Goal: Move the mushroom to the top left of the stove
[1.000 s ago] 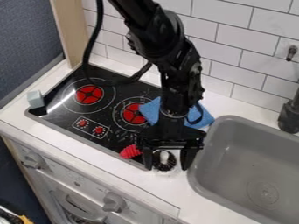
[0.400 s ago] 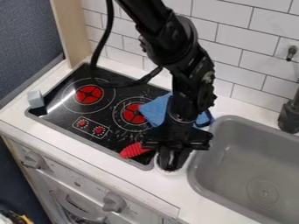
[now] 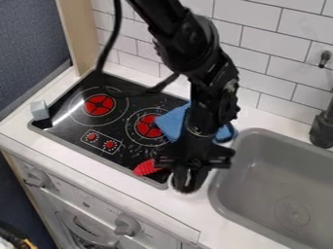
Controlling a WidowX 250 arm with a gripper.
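Note:
The black gripper (image 3: 187, 187) hangs low over the white counter, between the stove's front right corner and the sink. Under and around its lower end, a pale, rounded rim (image 3: 174, 186) partly shows. A small whitish patch at the gripper may be part of the mushroom, but most of that spot is hidden and I cannot tell for sure. The black stove (image 3: 123, 127) lies to the left, with one red burner (image 3: 100, 104) toward its upper left and another (image 3: 149, 126) nearer its middle.
A red ridged object (image 3: 146, 168) lies at the stove's front right edge, close beside the gripper. A blue cloth (image 3: 171, 121) lies behind the arm. The grey sink (image 3: 280, 187) is on the right, and a pale block (image 3: 40, 110) stands at the stove's left corner.
Over the last second the arm has shifted slightly right and its gripper has closed. The round dark-and-white item seen below it earlier is now mostly covered.

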